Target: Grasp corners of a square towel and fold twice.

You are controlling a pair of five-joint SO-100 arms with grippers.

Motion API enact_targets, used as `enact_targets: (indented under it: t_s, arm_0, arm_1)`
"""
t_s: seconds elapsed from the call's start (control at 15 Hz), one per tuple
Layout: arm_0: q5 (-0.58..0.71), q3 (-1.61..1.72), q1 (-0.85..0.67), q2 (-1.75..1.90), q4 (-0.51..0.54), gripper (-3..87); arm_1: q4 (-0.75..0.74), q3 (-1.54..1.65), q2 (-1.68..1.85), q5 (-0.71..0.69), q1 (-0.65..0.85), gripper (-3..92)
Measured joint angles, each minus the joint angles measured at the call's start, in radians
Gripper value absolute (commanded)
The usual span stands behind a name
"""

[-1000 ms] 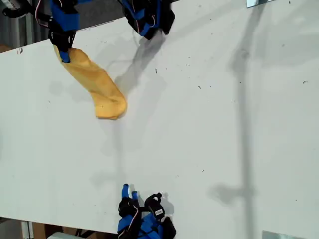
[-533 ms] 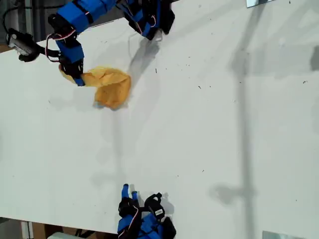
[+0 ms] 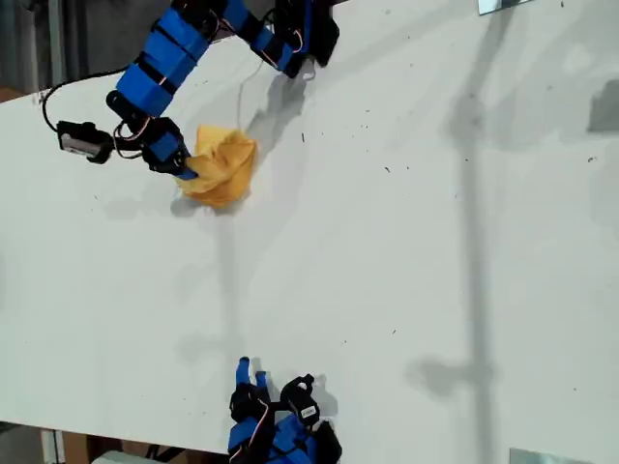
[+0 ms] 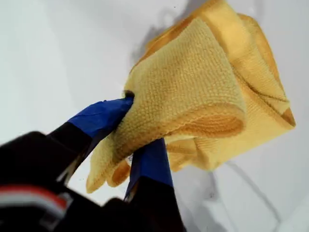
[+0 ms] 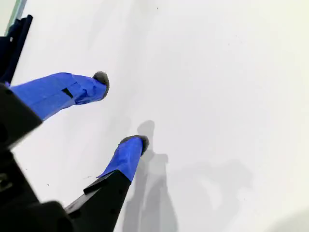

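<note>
Gripping towel [image 4: 203,96] [image 3: 224,162], my first gripper [image 4: 140,145] [image 3: 184,170] had jaws clamped on bunched fold of cloth. Towel lay crumpled in heap on white table [image 3: 406,251], toward exterior view's upper left. My second gripper [image 5: 120,113] hung over bare table, jaws spread apart, holding nothing, well apart from towel.

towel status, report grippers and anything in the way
My first gripper shut on the towel, which is bunched on the table. My second gripper open, empty, over bare table. Nothing blocking.
</note>
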Motion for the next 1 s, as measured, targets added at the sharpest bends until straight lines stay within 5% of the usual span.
enact_targets:
  t_s: [0.47, 1.0]
  arm_0:
    - [0.000, 0.000, 0.000, 0.000, 0.000, 20.5]
    - [0.000, 0.000, 0.000, 0.000, 0.000, 20.5]
  arm_1:
    - [-0.129, -0.055, -0.434, 0.026, -0.046, -0.1]
    - [-0.104, -0.063, -0.276, -0.023, -0.089, -0.1]
